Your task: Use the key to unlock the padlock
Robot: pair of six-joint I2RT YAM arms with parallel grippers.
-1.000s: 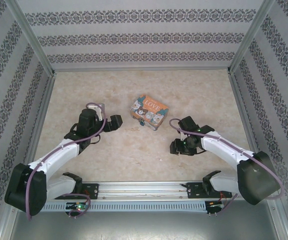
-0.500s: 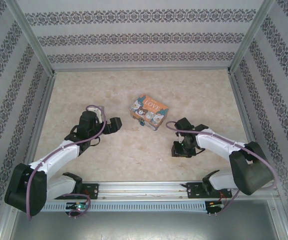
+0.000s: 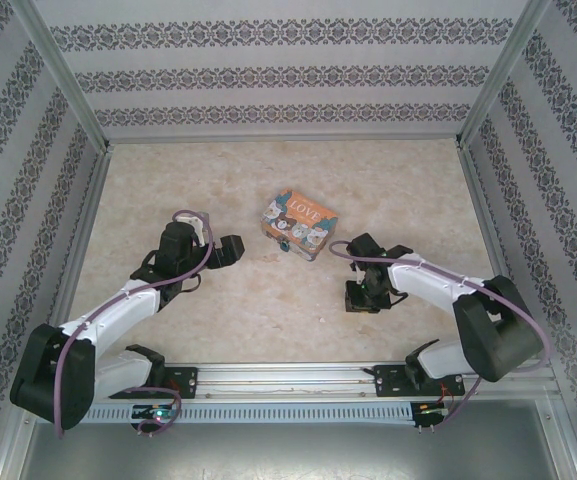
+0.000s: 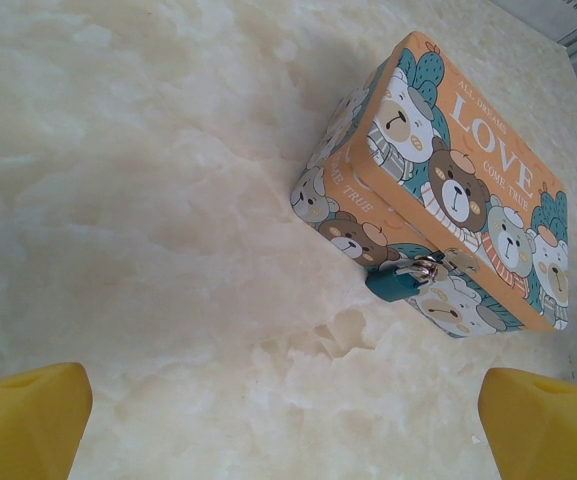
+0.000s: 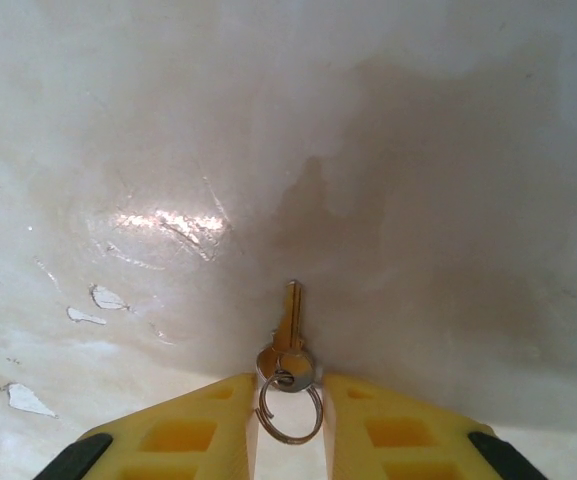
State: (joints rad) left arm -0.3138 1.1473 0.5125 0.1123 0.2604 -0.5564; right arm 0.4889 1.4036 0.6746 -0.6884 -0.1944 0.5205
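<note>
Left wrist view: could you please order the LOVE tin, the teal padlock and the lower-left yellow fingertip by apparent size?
1. LOVE tin
2. yellow fingertip, though it is cropped and nearest the camera, so this rank is unsure
3. teal padlock, clearly smallest

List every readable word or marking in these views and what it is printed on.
"LOVE": large white letters on the tin's lid.
"ALL DREAMS" and "COME TRUE": small print above and below it, barely legible.
Lettering on the tin's front wall: too blurred to read.
On the padlock and the key: no legible marks.
</note>
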